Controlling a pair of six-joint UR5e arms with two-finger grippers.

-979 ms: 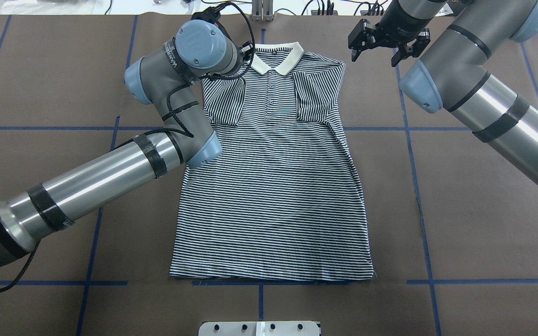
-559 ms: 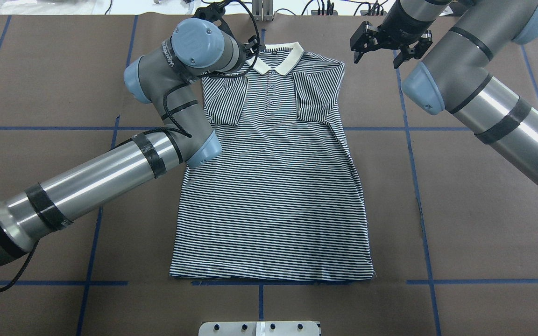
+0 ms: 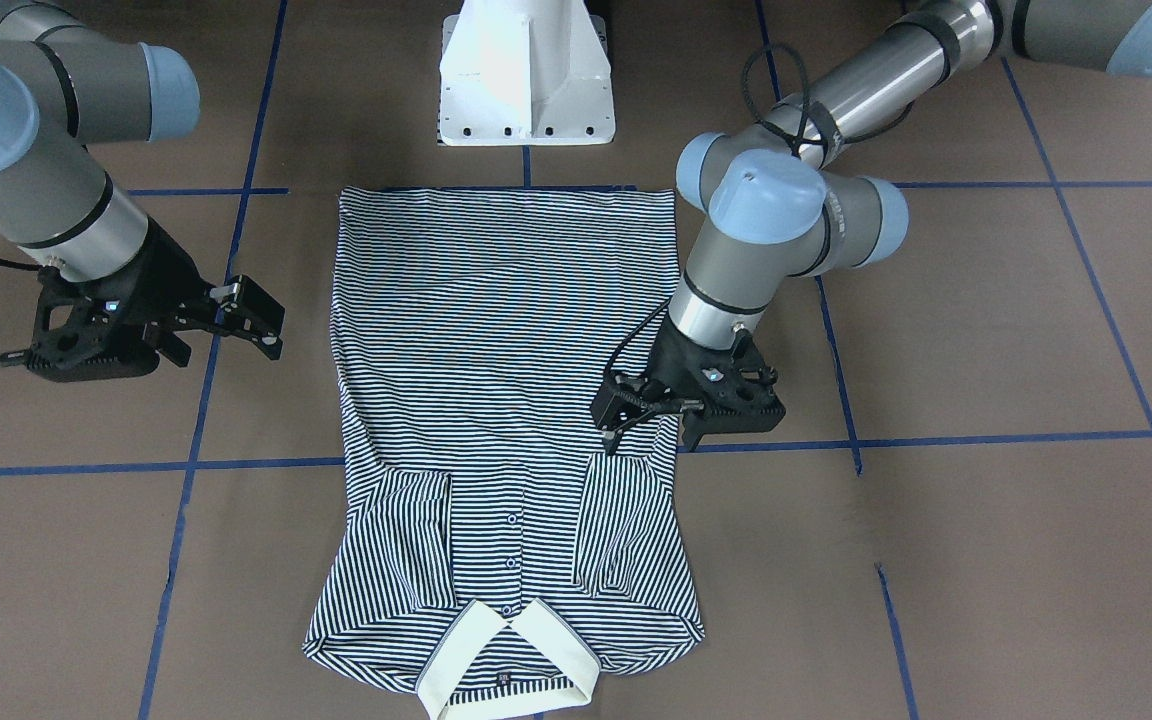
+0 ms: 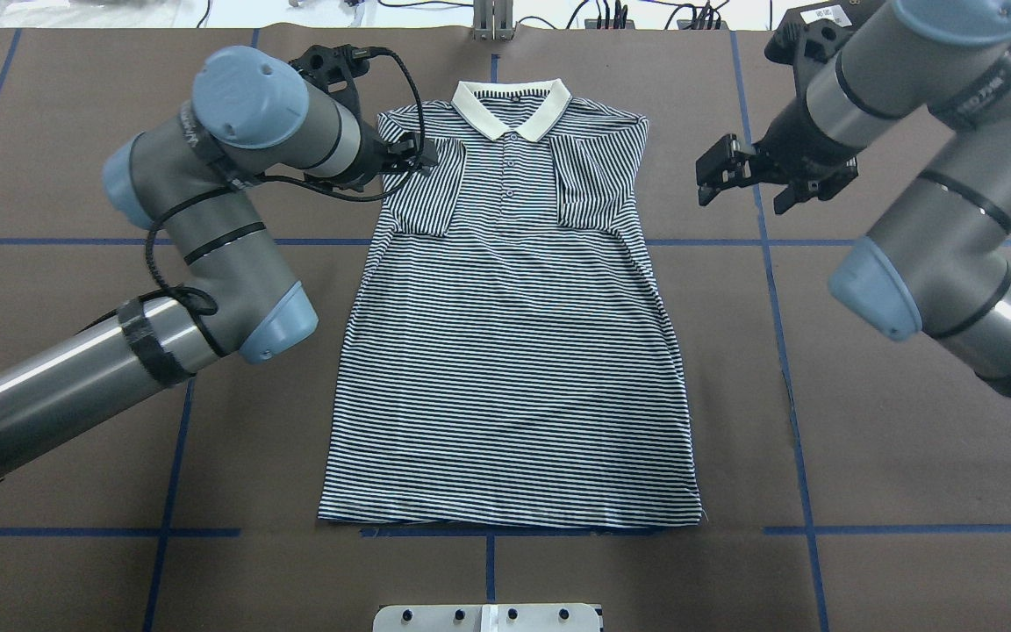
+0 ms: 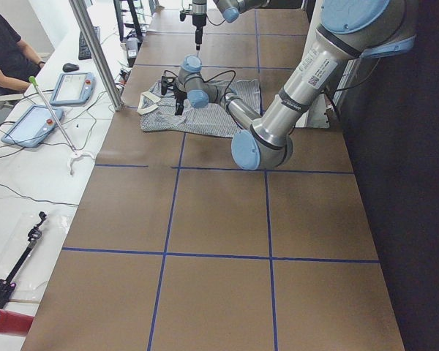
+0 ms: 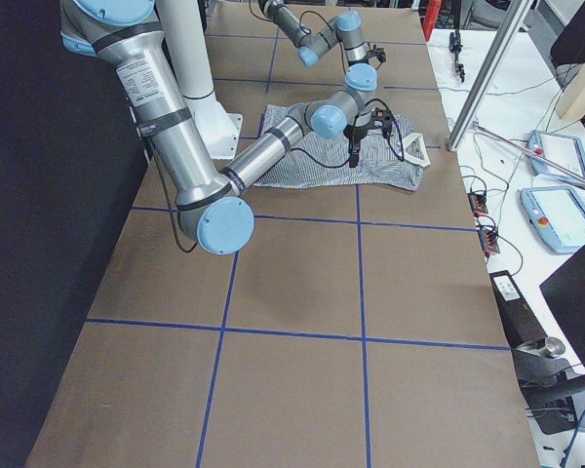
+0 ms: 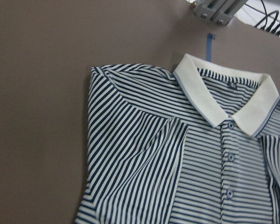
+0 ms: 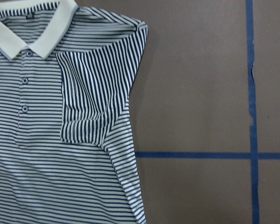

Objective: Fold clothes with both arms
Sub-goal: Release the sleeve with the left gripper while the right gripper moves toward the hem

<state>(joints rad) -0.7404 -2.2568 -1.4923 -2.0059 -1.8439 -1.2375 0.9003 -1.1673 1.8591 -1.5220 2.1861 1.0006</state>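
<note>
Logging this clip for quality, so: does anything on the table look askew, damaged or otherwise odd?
Nothing serious. The shirt lies flat, face up, sleeves folded in, collar neat. Two small flaws: its edge on the robot's right ripples slightly, and the blue tape line beside that edge is chipped.

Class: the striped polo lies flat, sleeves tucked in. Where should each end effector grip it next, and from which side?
Probably the two hem corners away from the collar: left end effector on the left corner, right end effector on the right corner, each from its own outer side. The polo lies flat, so only its edges offer a pinch, and bare table lies outside them.
</note>
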